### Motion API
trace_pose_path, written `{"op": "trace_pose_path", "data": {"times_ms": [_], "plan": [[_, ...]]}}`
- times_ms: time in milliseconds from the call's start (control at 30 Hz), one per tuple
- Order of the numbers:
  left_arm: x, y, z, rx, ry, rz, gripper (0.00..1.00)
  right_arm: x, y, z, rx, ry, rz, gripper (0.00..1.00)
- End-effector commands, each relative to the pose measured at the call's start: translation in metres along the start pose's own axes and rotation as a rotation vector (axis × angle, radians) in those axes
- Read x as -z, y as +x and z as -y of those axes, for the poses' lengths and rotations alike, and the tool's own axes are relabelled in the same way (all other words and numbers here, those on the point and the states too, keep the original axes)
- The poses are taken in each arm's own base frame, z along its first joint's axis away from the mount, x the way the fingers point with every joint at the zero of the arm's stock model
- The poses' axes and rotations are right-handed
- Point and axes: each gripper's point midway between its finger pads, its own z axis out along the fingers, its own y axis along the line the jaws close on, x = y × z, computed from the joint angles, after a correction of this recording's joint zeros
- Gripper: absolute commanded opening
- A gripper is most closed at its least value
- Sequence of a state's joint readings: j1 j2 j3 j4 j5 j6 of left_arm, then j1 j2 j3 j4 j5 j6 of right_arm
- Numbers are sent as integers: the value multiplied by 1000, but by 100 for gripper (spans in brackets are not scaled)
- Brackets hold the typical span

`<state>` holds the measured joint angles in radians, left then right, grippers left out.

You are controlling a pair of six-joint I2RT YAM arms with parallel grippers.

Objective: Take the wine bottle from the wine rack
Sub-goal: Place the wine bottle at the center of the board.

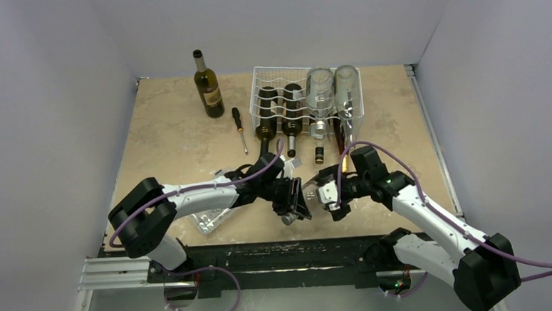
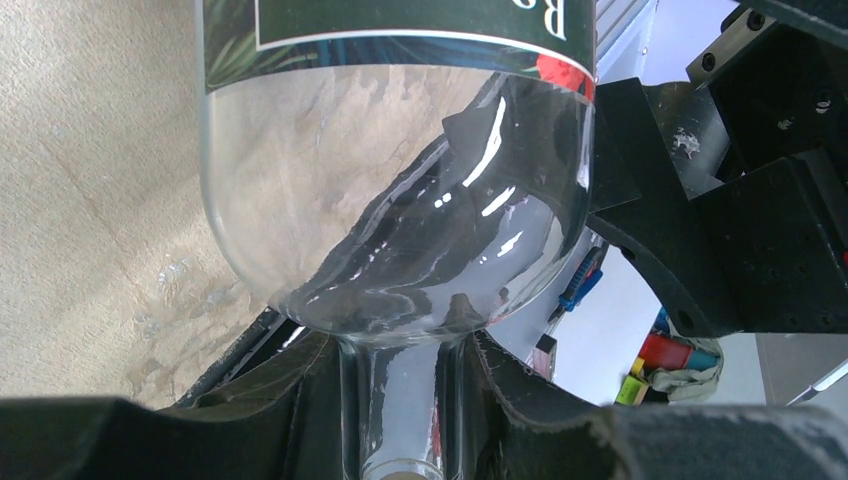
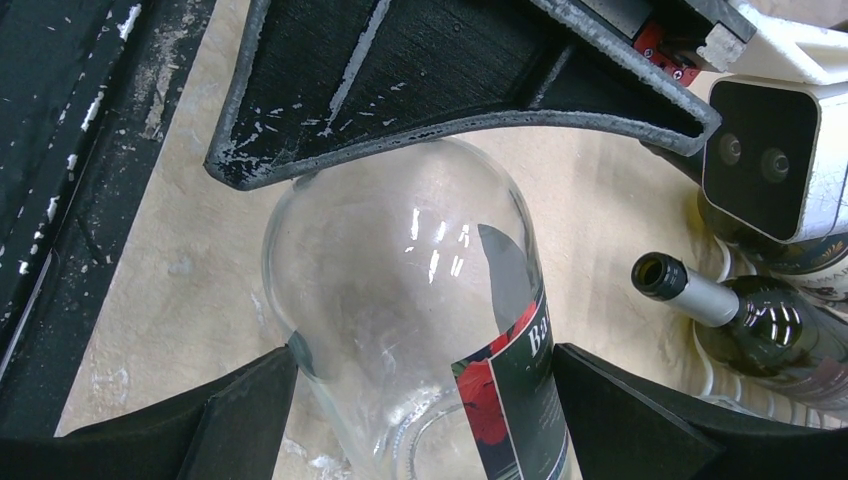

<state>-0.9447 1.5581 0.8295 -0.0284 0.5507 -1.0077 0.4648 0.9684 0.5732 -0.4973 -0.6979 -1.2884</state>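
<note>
The wine bottle, clear glass with a dark and red label, is off the rack. The left hand holds it over the front part of the bench, well apart from the rack. The left hand is clamped on its neck. The right hand is open around its body at the label. In the top view the 2 hands nearly touch. The rack holds 2 dark bottles and 2 clear bottles, with more beneath the clear ones. Left of it 1 upright bottle stands on the bench, with a screwdriver lying between them.
</note>
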Motion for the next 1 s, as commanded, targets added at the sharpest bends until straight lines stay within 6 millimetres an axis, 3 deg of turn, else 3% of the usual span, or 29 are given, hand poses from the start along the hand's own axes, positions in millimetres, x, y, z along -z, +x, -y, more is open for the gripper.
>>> {"op": "trace_pose_path", "data": {"times_ms": [0, 167, 300, 567, 967], "plan": [[20, -10, 90, -217, 334, 30, 21, -1, 10, 5, -52, 36, -43, 99], [20, -7, 79, -200, 304, 17, 6, 11, -4, 21, -91, 97, 16, 99], [27, -4, 68, -199, 266, 16, 6, 24, 2, 20, -90, 118, 1, 99], [43, 2, 64, -230, 220, -10, 8, 27, 24, 20, -125, 137, -82, 99], [53, 8, 69, -245, 203, -46, 10, 16, 31, 6, -142, 66, -79, 97]]}}
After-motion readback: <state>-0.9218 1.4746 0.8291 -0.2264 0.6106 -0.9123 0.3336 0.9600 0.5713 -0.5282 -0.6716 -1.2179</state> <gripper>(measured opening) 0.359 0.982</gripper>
